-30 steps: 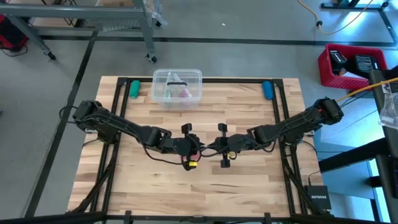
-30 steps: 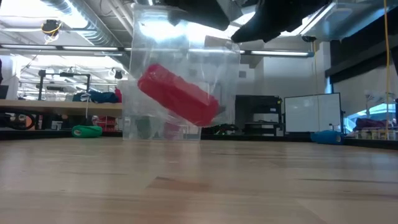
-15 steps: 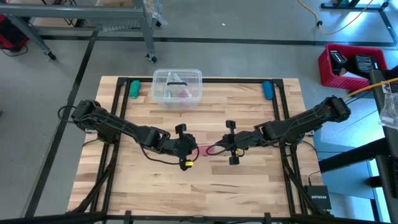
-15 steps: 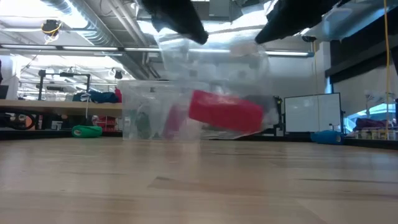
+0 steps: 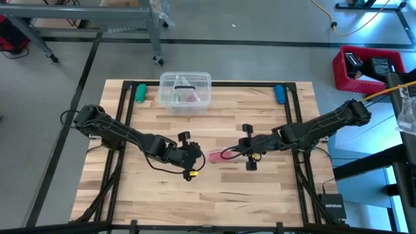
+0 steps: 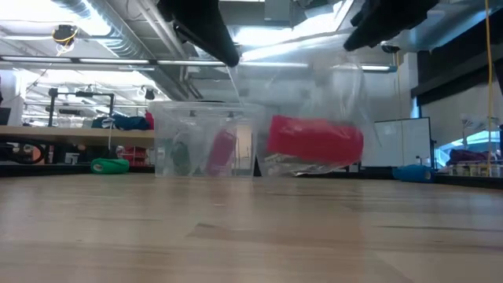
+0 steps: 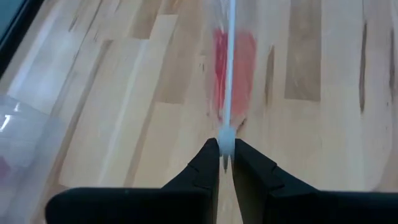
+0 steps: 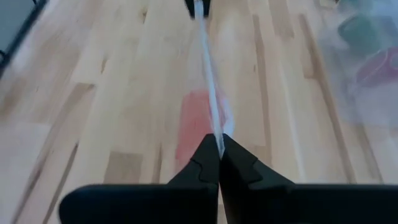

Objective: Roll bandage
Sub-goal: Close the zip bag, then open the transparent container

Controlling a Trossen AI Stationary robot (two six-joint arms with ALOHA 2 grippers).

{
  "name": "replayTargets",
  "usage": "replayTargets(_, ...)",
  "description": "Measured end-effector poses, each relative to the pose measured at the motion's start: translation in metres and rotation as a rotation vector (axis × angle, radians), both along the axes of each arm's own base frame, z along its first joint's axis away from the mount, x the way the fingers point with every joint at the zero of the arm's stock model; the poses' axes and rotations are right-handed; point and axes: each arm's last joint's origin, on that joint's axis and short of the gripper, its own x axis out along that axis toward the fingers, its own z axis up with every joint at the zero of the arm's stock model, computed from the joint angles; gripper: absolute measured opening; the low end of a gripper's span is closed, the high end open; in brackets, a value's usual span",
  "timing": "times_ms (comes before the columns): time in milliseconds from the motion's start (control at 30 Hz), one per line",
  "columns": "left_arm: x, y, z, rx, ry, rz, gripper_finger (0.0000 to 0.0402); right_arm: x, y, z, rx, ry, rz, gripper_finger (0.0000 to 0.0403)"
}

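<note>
The bandage (image 6: 314, 141) is a red roll lying level inside a clear plastic wrapper (image 6: 330, 94), which hangs between my two grippers just above the table's middle. In the high view the bandage (image 5: 214, 156) shows pink between my left gripper (image 5: 198, 158) and my right gripper (image 5: 235, 153). Both are shut on the wrapper. In the low view my left gripper (image 6: 228, 55) is at the upper left and my right gripper (image 6: 365, 35) at the upper right. Both wrist views show the roll below the stretched film: the bandage (image 7: 239, 68) and the bandage (image 8: 193, 124). My left gripper (image 7: 225, 149) pinches the wrapper's top edge (image 7: 229, 132) between its two fingertips, slanting down from the table's left. The film runs taut away from the fingers, with the roll hanging below it, clear of the table. My right gripper (image 8: 219, 142) pinches the wrapper's opposite top edge (image 8: 214, 127) between its fingertips, slanting down from the table's right. The film is drawn into a taut line toward the other gripper, and the roll hangs beneath.
A clear plastic box (image 5: 185, 90) with small items stands at the far middle of the table, behind the wrapper in the low view. A green roll (image 5: 140, 93) lies at the far left and a blue one (image 5: 279, 94) at the far right. Bare wood lies toward the near edge.
My grippers have drawn apart, the left toward the table's left edge, the right toward the right edge and up. The wrapper has been pulled taut between them. The roll inside has gone from tilted to level, sunk lower and shifted right.
</note>
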Motion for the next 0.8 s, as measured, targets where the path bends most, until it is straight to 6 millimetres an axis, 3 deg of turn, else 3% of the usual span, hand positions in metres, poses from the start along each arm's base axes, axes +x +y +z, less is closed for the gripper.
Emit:
replayTargets(100, -0.008, 0.000, -0.007, 0.013, 0.088, -0.005, 0.0028, -0.007, -0.002, -0.006, -0.002, 0.083, -0.012, 0.0001)
replayTargets(400, -0.001, 0.000, 0.006, -0.006, 0.023, -0.007, 0.0029, -0.001, 0.001, 0.000, 0.074, 0.015, -0.008, 0.0047)
replayTargets(533, -0.001, 0.001, 0.016, 0.002, 0.046, -0.010, 0.0045, 0.000, -0.002, 0.000, 0.065, 0.001, -0.047, 0.0098)
replayTargets(667, -0.007, 0.008, 0.026, 0.039, 0.118, -0.003, 0.0086, 0.003, -0.010, 0.002, -0.017, -0.017, -0.092, 0.0170)
replayTargets(800, -0.022, 0.027, 0.042, 0.096, 0.159, 0.003, 0.0129, 0.011, -0.028, 0.024, -0.105, -0.074, -0.116, 0.0236)
